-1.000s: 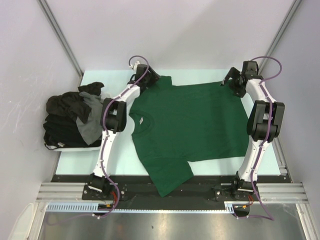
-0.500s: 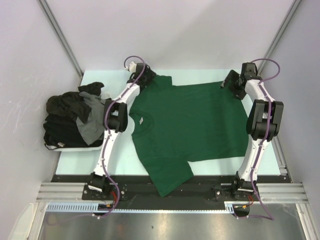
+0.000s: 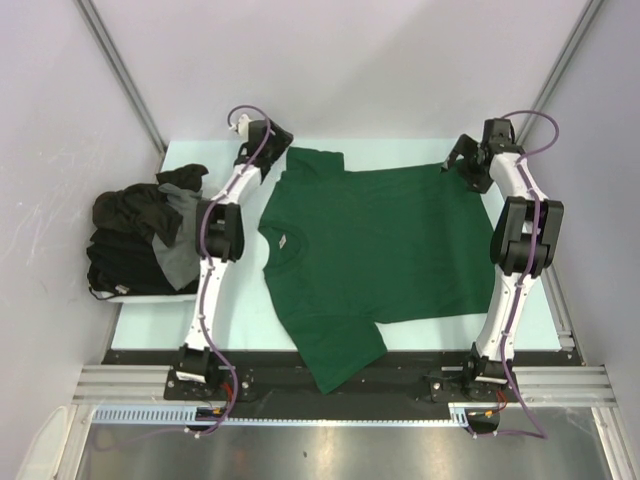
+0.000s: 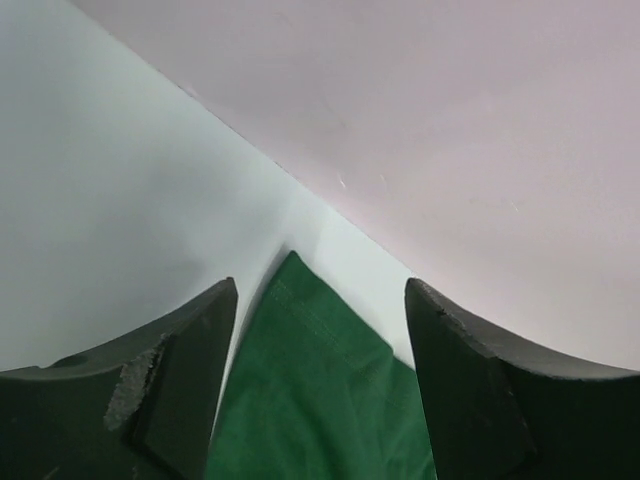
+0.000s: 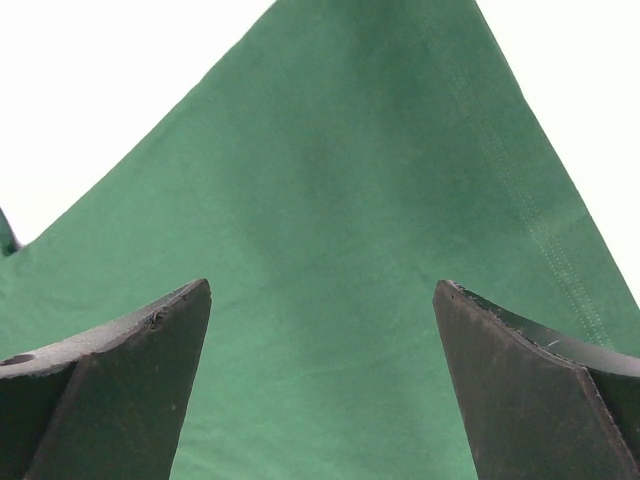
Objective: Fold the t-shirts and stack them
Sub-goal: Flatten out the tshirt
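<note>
Green t-shirt point(image 3: 380, 250) lies flat on bench point(image 3: 145, 318), sleeve corner just ahead of open left pincer point(image 4: 320, 292), hem corner beneath open right pincer point(image 5: 322, 288).

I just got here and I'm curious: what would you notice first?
The big green t-shirt spread out in the middle of the table stands out first. A messy pile of dark shirts sits at the left. The left gripper and right gripper hover open at the green shirt's far corners.
</note>
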Robot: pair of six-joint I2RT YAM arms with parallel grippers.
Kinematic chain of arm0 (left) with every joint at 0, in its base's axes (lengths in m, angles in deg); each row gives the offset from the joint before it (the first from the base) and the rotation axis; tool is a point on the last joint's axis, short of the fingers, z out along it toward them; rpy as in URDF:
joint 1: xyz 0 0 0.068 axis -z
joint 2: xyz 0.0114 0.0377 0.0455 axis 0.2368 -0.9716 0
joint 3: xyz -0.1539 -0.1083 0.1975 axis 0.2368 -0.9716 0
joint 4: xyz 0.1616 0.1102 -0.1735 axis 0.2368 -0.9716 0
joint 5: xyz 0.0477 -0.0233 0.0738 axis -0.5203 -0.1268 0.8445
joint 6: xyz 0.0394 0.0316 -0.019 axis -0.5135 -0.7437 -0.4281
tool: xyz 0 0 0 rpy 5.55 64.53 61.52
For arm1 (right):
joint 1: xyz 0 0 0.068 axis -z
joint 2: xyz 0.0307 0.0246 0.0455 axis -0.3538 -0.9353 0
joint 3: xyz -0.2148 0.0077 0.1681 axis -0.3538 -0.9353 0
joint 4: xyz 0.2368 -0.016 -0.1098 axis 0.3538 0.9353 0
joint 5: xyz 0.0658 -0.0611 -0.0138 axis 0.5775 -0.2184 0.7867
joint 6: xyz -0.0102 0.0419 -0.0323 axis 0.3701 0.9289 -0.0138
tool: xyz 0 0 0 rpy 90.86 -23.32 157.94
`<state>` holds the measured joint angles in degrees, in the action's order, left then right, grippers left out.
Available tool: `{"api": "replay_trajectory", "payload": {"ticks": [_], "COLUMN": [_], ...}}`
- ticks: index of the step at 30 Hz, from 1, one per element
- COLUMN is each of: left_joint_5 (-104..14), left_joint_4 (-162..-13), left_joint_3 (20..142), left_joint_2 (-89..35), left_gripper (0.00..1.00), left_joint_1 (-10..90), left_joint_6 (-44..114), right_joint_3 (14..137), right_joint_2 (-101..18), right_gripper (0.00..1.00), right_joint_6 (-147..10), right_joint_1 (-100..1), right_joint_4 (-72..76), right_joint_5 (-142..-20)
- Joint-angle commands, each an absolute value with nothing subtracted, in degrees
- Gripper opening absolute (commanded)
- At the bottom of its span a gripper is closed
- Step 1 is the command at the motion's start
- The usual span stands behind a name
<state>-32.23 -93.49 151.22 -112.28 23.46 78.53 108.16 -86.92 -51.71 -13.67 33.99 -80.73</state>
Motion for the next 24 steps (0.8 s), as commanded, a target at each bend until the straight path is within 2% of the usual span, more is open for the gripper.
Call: {"api": "replay_trajectory", "payload": {"ticks": [1, 6, 11, 19, 24], "left_joint_5": [-35.18, -39.39, -41.77, -33.44, -29.74], "left_joint_4": [-91.25, -99.25, -106.19, -108.92, -109.97], "left_joint_3": [146.37, 133.27, 108.67, 69.23, 56.35], "left_joint_2": [-96.37, -73.25, -54.0, -23.96, -14.43], "left_gripper": [0.78, 0.79, 0.79, 0.79, 0.78], "left_joint_1": [23.19, 24.15, 28.98, 39.26, 40.85], "left_joint_6": [66.16, 59.19, 59.18, 74.09, 82.03], "right_joint_3": [112.08, 105.86, 92.95, 66.42, 57.6], "right_joint_2": [-85.36, -76.95, -65.69, -46.0, -38.16], "right_gripper": [1.0, 1.0, 1.0, 1.0, 1.0], "right_joint_6": [-52.44, -52.53, -49.63, -44.7, -41.98], "right_joint_1": [-13.69, -14.48, -13.95, -12.02, -11.93], "right_joint_4": [35.88, 36.5, 38.08, 38.35, 36.33], "right_joint_5": [-79.67, -81.24, -82.92, -83.45, -82.84]}}
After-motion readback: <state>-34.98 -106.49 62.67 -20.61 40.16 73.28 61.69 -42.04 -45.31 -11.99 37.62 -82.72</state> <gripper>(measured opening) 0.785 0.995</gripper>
